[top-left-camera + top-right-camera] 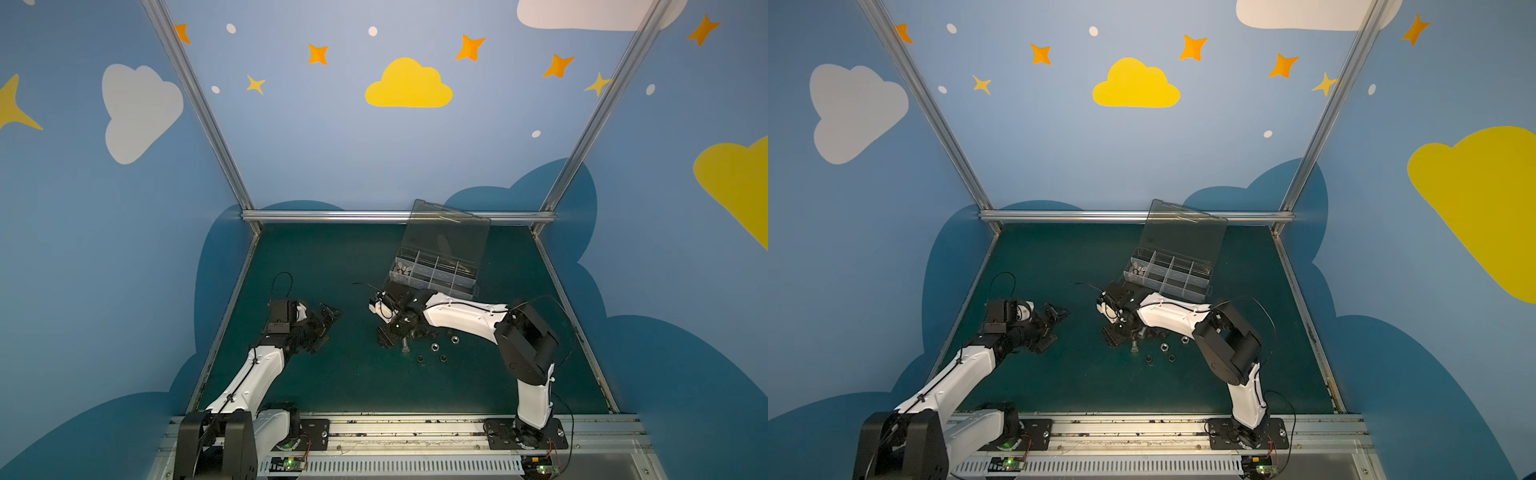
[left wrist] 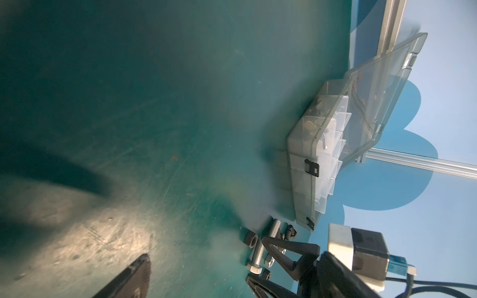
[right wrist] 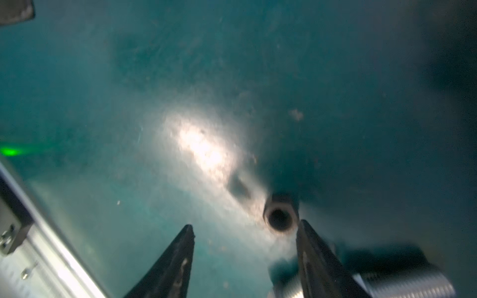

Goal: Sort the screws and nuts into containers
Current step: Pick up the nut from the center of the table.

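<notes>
The sort is partly done: in both top views the open-lidded organizer box [image 1: 457,286] at centre-right of the mat [image 1: 332,257] holds silver pieces [image 1: 403,269] in its far-left compartment. Just below it in the frame, some hex bolts [image 1: 405,347], 2 silver nuts [image 1: 435,346] and 2 black nuts [image 1: 420,358] lie loose. The right gripper [image 3: 245,224] sits low over this pile, jaws partly apart and gripping nothing, a dark nut [image 3: 280,216] just beside 1 finger; the left gripper [image 1: 326,328] hangs at centre-left, spread wide and empty.

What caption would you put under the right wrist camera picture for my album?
Open right end effector poised over the green mat, a hex nut lying just beside one fingertip.
</notes>
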### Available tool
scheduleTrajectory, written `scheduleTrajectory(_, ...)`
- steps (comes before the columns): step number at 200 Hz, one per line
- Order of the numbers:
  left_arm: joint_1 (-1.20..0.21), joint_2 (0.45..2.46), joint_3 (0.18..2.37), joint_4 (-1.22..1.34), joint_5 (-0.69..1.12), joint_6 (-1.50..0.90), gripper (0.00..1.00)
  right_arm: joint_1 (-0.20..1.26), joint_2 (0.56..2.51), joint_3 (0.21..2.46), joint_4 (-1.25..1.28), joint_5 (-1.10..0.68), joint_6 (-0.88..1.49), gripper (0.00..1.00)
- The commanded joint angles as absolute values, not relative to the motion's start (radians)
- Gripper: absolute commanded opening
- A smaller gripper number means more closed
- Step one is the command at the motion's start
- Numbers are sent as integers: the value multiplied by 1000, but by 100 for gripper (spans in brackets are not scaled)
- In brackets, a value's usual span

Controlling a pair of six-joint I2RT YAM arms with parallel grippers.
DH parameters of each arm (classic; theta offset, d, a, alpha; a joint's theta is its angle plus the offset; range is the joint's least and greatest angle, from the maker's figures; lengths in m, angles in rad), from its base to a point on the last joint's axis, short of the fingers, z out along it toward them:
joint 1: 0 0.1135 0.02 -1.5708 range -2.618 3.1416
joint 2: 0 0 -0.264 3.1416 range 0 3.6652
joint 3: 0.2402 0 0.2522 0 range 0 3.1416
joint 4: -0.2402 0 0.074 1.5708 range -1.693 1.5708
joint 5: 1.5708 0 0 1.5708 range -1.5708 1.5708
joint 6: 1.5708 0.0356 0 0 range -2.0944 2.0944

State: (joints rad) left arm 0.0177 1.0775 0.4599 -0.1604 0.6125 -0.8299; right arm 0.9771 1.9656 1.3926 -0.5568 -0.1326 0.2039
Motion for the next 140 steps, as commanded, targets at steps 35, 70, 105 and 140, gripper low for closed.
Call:
scheduleTrajectory(35,21,1067,476,-171,607,-818,100,1003,2022,1467,-634,-29,215,61)
scheduleTrajectory(70,21,1077,476,-160,612,-819,100,1003,2022,1467,-634,-20,227,61)
scheduleTrajectory(105,21,1087,477,-159,616,-816,100,1003,2017,1465,-631,-22,243,61)
scheduleTrajectory(140,20,1085,480,-158,618,-816,100,1003,2017,1448,-638,-7,255,60)
